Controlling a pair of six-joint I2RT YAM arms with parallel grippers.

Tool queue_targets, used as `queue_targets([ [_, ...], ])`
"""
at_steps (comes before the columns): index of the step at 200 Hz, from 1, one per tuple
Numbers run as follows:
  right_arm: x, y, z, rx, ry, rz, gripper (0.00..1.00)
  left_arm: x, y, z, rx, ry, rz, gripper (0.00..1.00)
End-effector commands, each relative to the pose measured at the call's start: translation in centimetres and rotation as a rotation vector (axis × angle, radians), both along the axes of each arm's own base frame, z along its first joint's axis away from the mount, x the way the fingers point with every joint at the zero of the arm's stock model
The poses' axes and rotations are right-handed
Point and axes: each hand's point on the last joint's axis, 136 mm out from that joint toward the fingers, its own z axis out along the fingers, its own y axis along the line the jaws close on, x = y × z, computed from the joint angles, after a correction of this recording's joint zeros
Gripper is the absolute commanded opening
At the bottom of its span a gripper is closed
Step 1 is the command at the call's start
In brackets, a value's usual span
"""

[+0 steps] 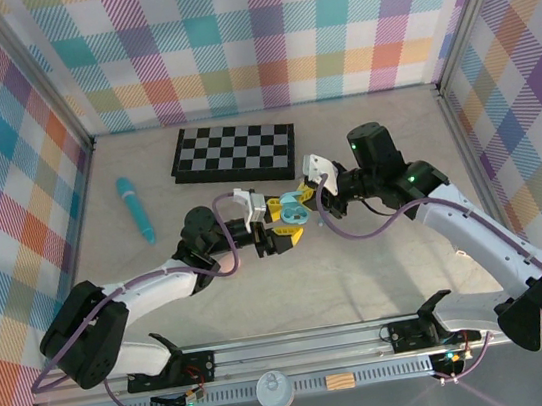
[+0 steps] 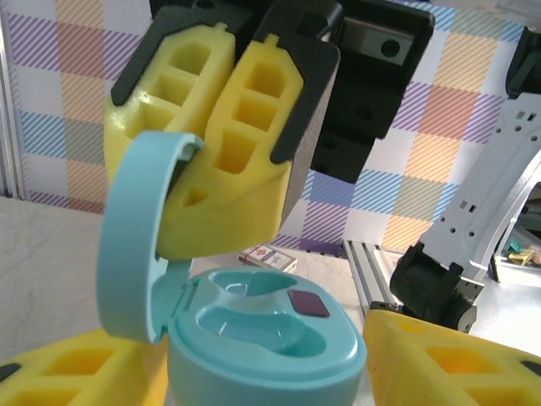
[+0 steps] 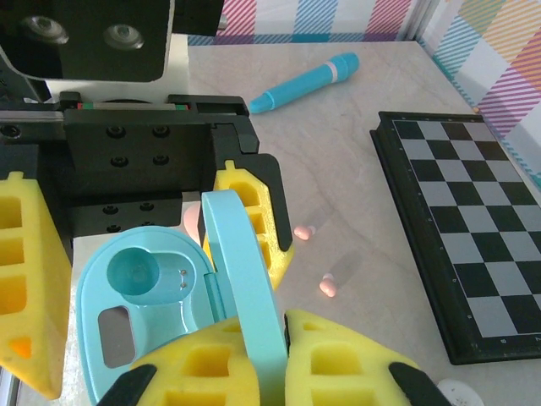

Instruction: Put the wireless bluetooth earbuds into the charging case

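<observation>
A teal charging case (image 2: pixel 269 351) hangs above the table with its lid (image 2: pixel 133 245) swung upright and both wells empty. My left gripper (image 2: pixel 262 368) has its yellow fingers on either side of the case body. My right gripper (image 3: pixel 283 328) is shut on the lid (image 3: pixel 245 279), pinching it edge-on. From above, both grippers (image 1: pixel 277 230) (image 1: pixel 303 201) meet at the case (image 1: pixel 296 212) mid-table. Two pale pink earbuds (image 3: pixel 304 231) (image 3: pixel 328 288) lie loose on the table beneath, between the case and the chessboard.
A folded black-and-white chessboard (image 1: pixel 234 153) lies at the back. A long teal stick (image 1: pixel 136 209) lies to the left. A small card box (image 2: pixel 269 256) rests on the table behind the case. Plaid walls and metal rails (image 1: pixel 462 126) enclose the workspace.
</observation>
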Motion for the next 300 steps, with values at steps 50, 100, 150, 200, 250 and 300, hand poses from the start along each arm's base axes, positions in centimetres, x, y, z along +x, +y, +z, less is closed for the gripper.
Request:
queue_targets([
  [50,-0.5,0.4,0.4,0.012,0.005,0.031,0.00,-0.4,-0.2,2.2,-0.053,-0.069,-0.022,0.54],
  [100,-0.5,0.7,0.4,0.011,0.016,0.040,0.00,-0.6,-0.3,2.0,-0.047,-0.070,-0.032,0.40],
  [150,-0.4,0.8,0.7,0.018,0.016,0.039,0.01,-0.7,-0.2,1.8,-0.043,-0.072,-0.038,0.34],
  [200,-0.3,0.6,1.2,0.027,0.008,0.015,0.31,-0.7,-0.1,1.7,-0.044,-0.072,-0.034,0.32],
  [250,-0.5,0.1,1.9,0.042,-0.017,-0.004,0.57,-0.7,0.1,1.7,-0.048,-0.068,-0.019,0.32],
  [300,-2.2,-0.6,4.3,0.128,-0.058,0.025,0.67,-0.3,0.3,1.4,-0.059,-0.064,0.001,0.32],
])
